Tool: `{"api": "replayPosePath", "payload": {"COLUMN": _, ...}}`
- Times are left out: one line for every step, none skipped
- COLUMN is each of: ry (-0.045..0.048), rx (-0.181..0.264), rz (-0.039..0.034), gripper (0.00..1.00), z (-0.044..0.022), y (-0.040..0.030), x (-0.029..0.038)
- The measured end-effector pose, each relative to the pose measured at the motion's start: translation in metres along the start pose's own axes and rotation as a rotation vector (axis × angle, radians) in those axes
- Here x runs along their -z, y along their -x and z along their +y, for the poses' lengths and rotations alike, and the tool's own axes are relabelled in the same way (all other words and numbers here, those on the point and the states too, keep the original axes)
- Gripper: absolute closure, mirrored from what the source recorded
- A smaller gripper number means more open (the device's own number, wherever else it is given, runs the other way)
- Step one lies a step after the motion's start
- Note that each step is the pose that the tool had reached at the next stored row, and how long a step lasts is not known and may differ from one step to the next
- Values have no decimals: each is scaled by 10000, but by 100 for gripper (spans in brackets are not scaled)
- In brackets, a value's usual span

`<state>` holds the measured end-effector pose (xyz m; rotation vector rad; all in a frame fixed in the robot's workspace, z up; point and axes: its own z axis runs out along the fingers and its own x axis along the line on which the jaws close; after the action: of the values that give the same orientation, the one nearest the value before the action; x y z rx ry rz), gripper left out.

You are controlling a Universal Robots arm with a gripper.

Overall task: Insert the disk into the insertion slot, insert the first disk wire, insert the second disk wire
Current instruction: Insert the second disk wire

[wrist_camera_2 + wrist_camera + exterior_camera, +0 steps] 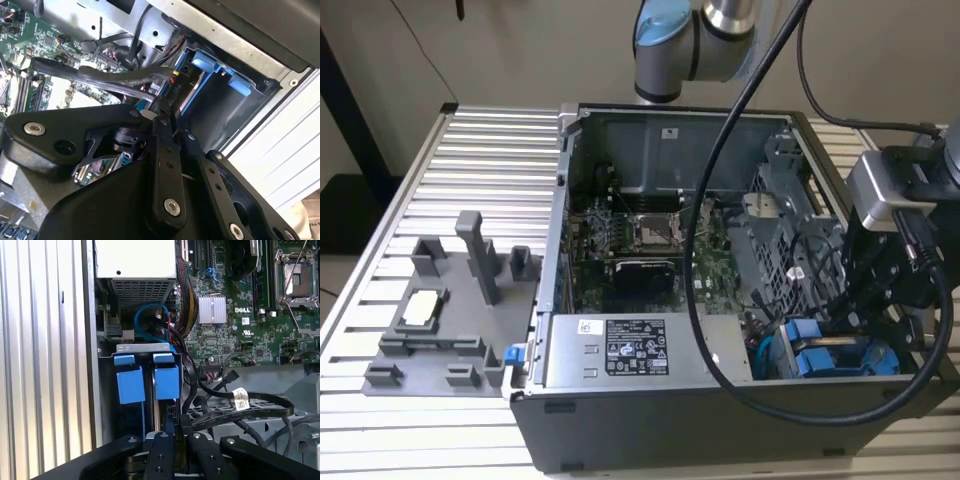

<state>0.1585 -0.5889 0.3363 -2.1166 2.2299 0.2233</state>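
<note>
My gripper reaches into the open computer case at the exterior view's right, down by the insertion slot. The disk in its blue carrier lies inside that slot. In both wrist views the fingers close together at the disk's inner end, and the gripper is pinched on the plug of a black disk wire. The disk's silver edge runs between the blue parts of the carrier. Two blue carrier tabs stand at the slot's mouth.
A grey labelled power-supply box sits beside the slot. The green motherboard fills the case middle. Loose black cables cross near the gripper. A grey fixture tray lies on the slatted table at the exterior view's left.
</note>
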Motion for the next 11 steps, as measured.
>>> {"api": "replayPosePath", "payload": {"ry": 1, "rx": 0, "rz": 1, "gripper": 84, "z": 0, "y": -1, "x": -6}}
{"api": "replayPosePath", "payload": {"ry": -1, "rx": 0, "rz": -7, "gripper": 84, "z": -1, "y": -1, "x": -13}}
{"api": "replayPosePath", "payload": {"ry": 0, "rx": 1, "rz": -12, "gripper": 82, "z": -1, "y": -3, "x": -19}}
{"api": "replayPosePath", "payload": {"ry": -1, "rx": 1, "rz": -13, "gripper": 82, "z": -2, "y": -3, "x": -20}}
{"api": "replayPosePath", "payload": {"ry": 0, "rx": 1, "rz": -11, "gripper": 82, "z": -2, "y": -3, "x": -20}}
{"api": "replayPosePath", "payload": {"ry": 0, "rx": 1, "rz": -11, "gripper": 76, "z": -2, "y": -4, "x": -20}}
{"api": "replayPosePath", "payload": {"ry": 4, "rx": 1, "rz": -11, "gripper": 76, "z": -1, "y": -3, "x": -16}}
{"api": "replayPosePath", "payload": {"ry": 23, "rx": -3, "rz": -13, "gripper": 76, "z": -2, "y": -1, "x": -4}}
{"api": "replayPosePath", "payload": {"ry": 53, "rx": -5, "rz": -10, "gripper": 76, "z": -3, "y": 1, "x": 16}}
{"api": "replayPosePath", "payload": {"ry": 83, "rx": -10, "rz": -8, "gripper": 76, "z": -3, "y": 5, "x": 38}}
{"api": "replayPosePath", "payload": {"ry": 112, "rx": -15, "rz": -9, "gripper": 76, "z": -3, "y": 7, "x": 60}}
